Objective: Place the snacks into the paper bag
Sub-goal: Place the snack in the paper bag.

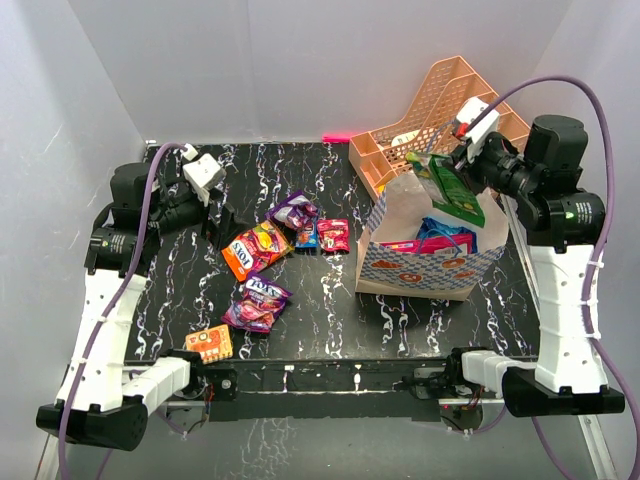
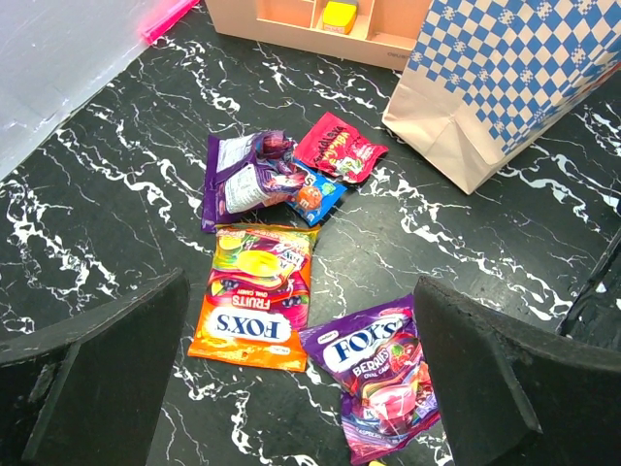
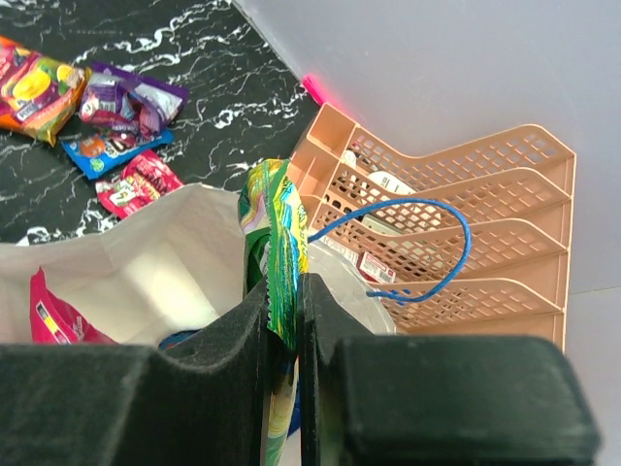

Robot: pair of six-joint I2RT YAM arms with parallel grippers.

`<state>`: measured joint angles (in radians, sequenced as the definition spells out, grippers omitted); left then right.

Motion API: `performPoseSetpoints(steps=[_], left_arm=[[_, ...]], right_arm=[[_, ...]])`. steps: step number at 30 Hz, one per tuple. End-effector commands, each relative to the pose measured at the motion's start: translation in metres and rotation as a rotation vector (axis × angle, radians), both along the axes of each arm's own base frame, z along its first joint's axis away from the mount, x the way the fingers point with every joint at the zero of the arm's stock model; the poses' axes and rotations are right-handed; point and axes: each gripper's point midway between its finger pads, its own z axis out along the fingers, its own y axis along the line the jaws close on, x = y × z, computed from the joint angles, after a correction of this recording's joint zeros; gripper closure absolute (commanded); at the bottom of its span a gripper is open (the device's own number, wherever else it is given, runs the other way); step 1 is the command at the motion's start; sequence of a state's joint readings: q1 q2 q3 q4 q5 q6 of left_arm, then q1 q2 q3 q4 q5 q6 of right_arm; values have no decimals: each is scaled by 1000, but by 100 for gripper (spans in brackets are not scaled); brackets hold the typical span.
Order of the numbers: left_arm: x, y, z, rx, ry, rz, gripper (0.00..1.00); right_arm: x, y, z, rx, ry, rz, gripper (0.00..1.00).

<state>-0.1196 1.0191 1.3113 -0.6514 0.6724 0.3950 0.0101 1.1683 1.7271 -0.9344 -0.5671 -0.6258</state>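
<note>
The paper bag (image 1: 418,272) stands open at the table's right, with pink and blue snacks (image 1: 432,240) inside. My right gripper (image 1: 452,165) hangs over its mouth, shut on a green packet (image 3: 277,228) that dangles above the opening (image 3: 146,262). More snacks lie left of the bag: an orange Fox's pack (image 2: 254,296), a purple Fox's berries pack (image 2: 378,374), a purple packet (image 2: 243,177), a blue one (image 2: 312,194) and a red one (image 2: 340,146). A small orange packet (image 1: 209,343) lies near the front edge. My left gripper (image 2: 301,388) hovers open above the two Fox's packs, holding nothing.
A peach mesh file organizer (image 1: 440,110) stands behind the bag, close to my right gripper, with small items in its slots. The bag's blue cord handle (image 3: 456,243) loops up beside the right fingers. A pink object (image 1: 337,137) lies at the back wall. White walls enclose the table.
</note>
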Motion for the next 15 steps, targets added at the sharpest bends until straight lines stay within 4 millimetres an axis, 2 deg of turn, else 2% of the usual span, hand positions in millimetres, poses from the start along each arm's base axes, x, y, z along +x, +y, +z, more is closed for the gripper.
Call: performPoseSetpoints(steps=[1,7,15], left_arm=[[-6,-4,7,-23,-19,-34,2],[-8,-5,4,-27,-12,-41,2],[-8,-5,2,-37,-5,-50,1]], right_arm=[[-5,-5,6,-91,-76,29,92],[-9,6,-25,-170,-26,165,92],[-7,0,-63,-254,63,199,92]])
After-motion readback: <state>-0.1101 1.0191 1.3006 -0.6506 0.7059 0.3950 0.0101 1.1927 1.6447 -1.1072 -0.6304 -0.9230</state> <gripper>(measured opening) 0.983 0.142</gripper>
